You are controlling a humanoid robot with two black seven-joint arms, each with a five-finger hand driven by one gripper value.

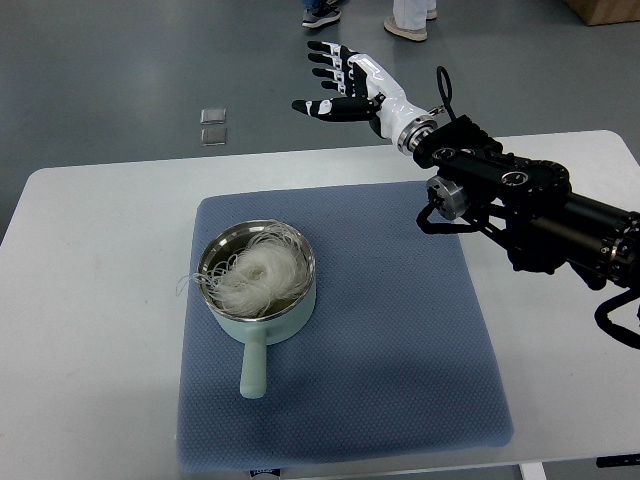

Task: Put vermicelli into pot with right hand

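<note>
A white nest of vermicelli (258, 273) sits inside a pale green pot (256, 300) at the left centre of the frame, with a few loose strands trailing over the pot's left rim. The pot's handle points toward the bottom edge. The pot rests on a blue-grey mat (400, 340) that covers the middle of a white table (90, 300).

The robot's right hand (343, 85) hangs in the upper centre of the frame, beyond the table's far edge and over the grey floor, well apart from the pot. Its black-and-white fingers (325, 58) are spread and stretched toward the left, thumb held below them, holding nothing. The black arm behind it runs in from the right edge, crossing above the mat's upper right corner.

Along the top edge, the shoes of people (405, 25) standing on the floor are visible. Two small square plates (212, 125) lie on the floor at upper left.
</note>
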